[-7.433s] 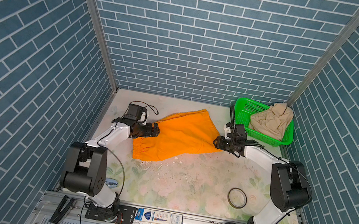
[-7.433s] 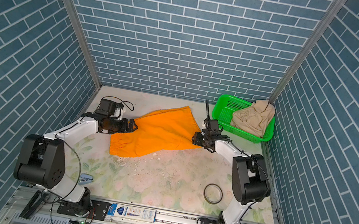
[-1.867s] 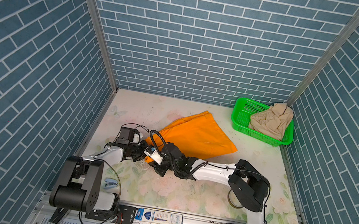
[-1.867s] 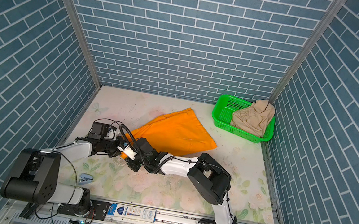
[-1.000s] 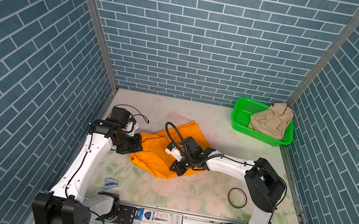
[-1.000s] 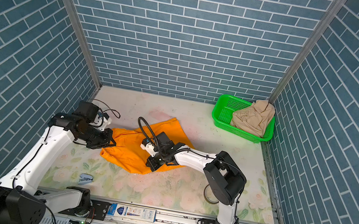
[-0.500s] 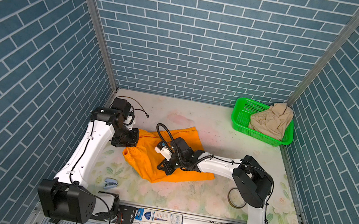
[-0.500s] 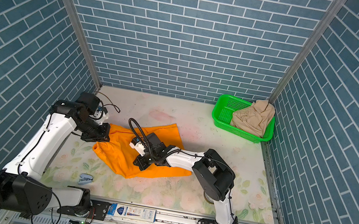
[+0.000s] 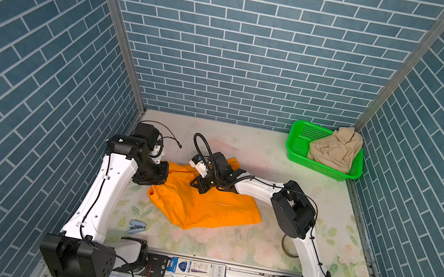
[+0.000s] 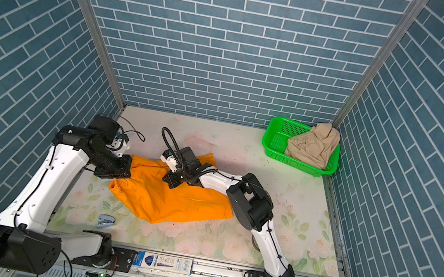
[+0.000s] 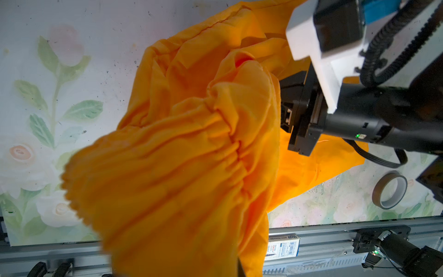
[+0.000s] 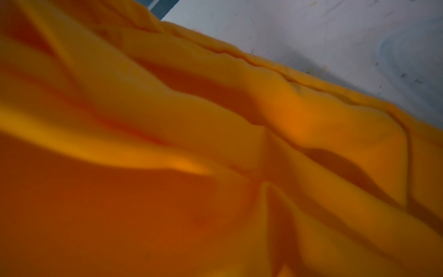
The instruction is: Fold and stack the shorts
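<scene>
The orange shorts [image 9: 202, 206] [image 10: 169, 202] lie crumpled on the flowered table, left of its middle. My left gripper [image 9: 159, 177] [image 10: 124, 172] is shut on their gathered waistband at the left edge. In the left wrist view the bunched orange shorts [image 11: 179, 156] cover its jaws. My right gripper [image 9: 200, 185] [image 10: 173, 180] reaches across the middle and is shut on the cloth near the top edge. The orange shorts [image 12: 191, 144] fill the right wrist view and hide the fingers. The beige shorts [image 9: 333, 149] [image 10: 313, 147] sit heaped in the green basket [image 9: 295, 153] [image 10: 274, 150] at the back right.
A tape roll [image 11: 389, 190] [image 9: 286, 247] lies at the front right, partly behind the right arm. A small blue stapler [image 9: 136, 226] [image 10: 106, 221] lies at the front left. A white box [image 9: 196, 268] sits on the front rail. Brick walls close three sides.
Over the last second my right gripper moved left across the orange shorts. The cloth's lower part shifted slightly to the left on the table. The left gripper stayed at the waistband.
</scene>
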